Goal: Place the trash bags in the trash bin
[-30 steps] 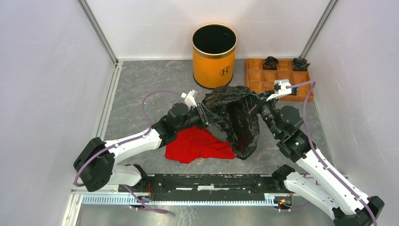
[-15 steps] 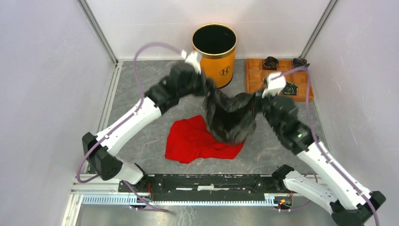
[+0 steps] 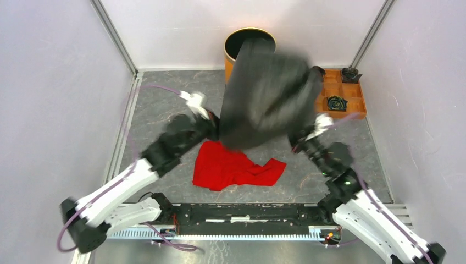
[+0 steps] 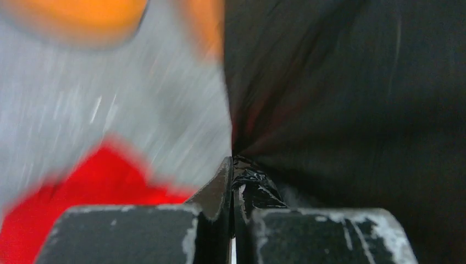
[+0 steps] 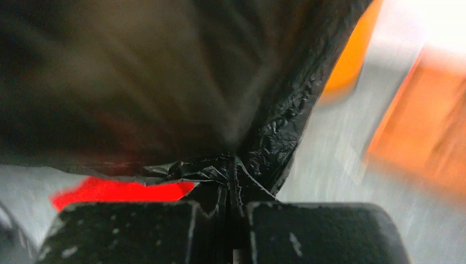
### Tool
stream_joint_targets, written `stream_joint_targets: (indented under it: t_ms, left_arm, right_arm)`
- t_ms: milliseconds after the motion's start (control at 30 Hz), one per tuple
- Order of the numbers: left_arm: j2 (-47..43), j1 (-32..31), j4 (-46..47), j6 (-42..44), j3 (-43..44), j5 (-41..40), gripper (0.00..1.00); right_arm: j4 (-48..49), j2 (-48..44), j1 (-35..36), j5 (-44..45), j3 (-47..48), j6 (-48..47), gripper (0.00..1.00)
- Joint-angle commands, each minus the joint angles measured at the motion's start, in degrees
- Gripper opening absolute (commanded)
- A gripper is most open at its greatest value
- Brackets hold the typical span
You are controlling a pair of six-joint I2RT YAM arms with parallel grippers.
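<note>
In the top view, at the left of the frame, the left arm point(image 3: 145, 165) reaches diagonally up toward the middle. Its left tool point(image 3: 215, 125) meets the lower left edge of the trash bags point(image 3: 269, 96). In the left wrist view the left tool point(image 4: 232, 168) has its jaws pressed together with only a hairline gap. A crinkled pinch of the black plastic point(image 4: 340, 99) is caught between them.

Just below the bag in the top view, the red cloth point(image 3: 231, 168) lies crumpled on the grey surface point(image 3: 159, 104). It shows as a red smear at the lower left of the left wrist view point(image 4: 82, 187).

The bag itself is spread wide and held up off the surface between the two tools. It looks blurred in the upper middle of the frame. Its upper part covers most of the trash bin point(image 3: 235, 39). Only the back and sides of the bin's gold rim, part of its dark opening and a strip of its orange wall are visible. We cannot tell whether any of the bag is inside the bin.

Right of the middle, the right tool point(image 3: 301, 138) holds the bag's lower right edge. In the right wrist view the right tool point(image 5: 233, 168) is clamped tight on a gathered fold of plastic point(image 5: 137, 77). The cloth point(image 5: 126, 191) is visible beneath it.

At the upper right of the top view sits the orange compartment tray point(image 3: 354, 91), its left edge hidden by the bag. Dark rolled bundles point(image 3: 336, 103) sit in its compartments.
</note>
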Motion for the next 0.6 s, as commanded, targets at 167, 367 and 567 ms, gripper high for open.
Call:
stream_joint_targets:
  t_ms: [167, 367, 567]
  left_arm:
    - [-0.72, 0.21, -18.78, -0.97, -10.15, -5.14, 0.02]
    - [3.75, 0.19, -18.94, 5.73, 17.34, -1.13, 0.02]
    - [8.07, 0.17, -25.39, -0.99, 12.21, -12.01, 0.02]
  right_arm:
    - [-13.26, 1.87, -0.07, 3.80, -0.33, 0.38, 0.01]
    - [-22.49, 14.28, 0.06, 7.61, 29.17, -6.25, 0.01]
    - [-24.87, 15.22, 0.00, 14.36, 18.68, -4.12, 0.00]
